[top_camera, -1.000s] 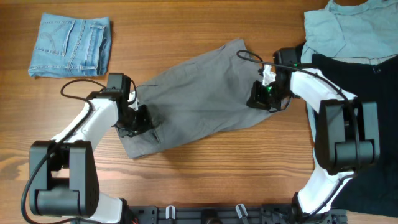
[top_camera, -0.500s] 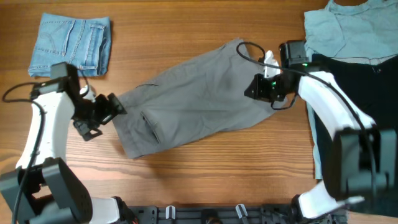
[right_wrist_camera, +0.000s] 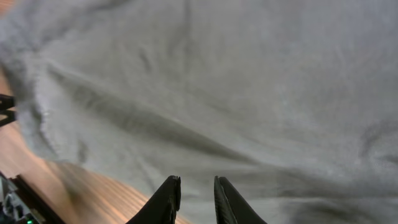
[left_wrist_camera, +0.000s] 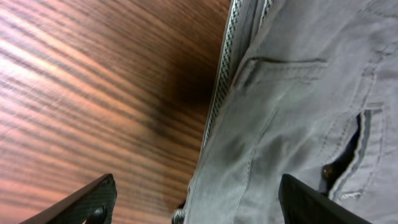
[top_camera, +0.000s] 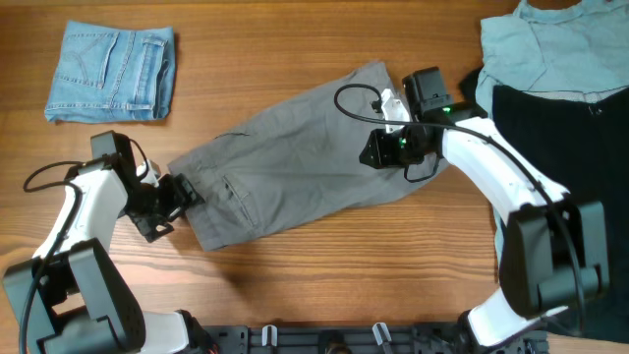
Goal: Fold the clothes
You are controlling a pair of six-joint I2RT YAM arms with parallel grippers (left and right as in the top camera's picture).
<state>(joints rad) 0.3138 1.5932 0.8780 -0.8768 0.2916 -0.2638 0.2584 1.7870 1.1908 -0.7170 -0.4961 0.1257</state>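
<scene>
The grey-khaki shorts point(top_camera: 295, 162) of the clothes lie spread flat and slantwise across the middle of the table. Their waistband end is at the lower left and their leg end at the upper right. My left gripper point(top_camera: 180, 197) sits at the waistband edge, open. In the left wrist view the left gripper point(left_wrist_camera: 199, 204) has its jaws wide apart astride the hem, with a pocket slit point(left_wrist_camera: 357, 146) to the right. My right gripper point(top_camera: 375, 149) hovers over the leg end. In the right wrist view the right gripper point(right_wrist_camera: 194, 194) shows a narrow gap with nothing in it, above the shorts point(right_wrist_camera: 236, 87).
A folded pair of blue denim shorts point(top_camera: 111, 72) lies at the back left. A pale green shirt point(top_camera: 555, 49) and a dark navy garment point(top_camera: 580, 147) are piled at the right edge. The wooden table point(top_camera: 324, 275) is bare in front of the shorts.
My left gripper let go of the shorts, swung out left, and came back to the waistband edge with its jaws wide. My right gripper parted slightly and moved left over the leg.
</scene>
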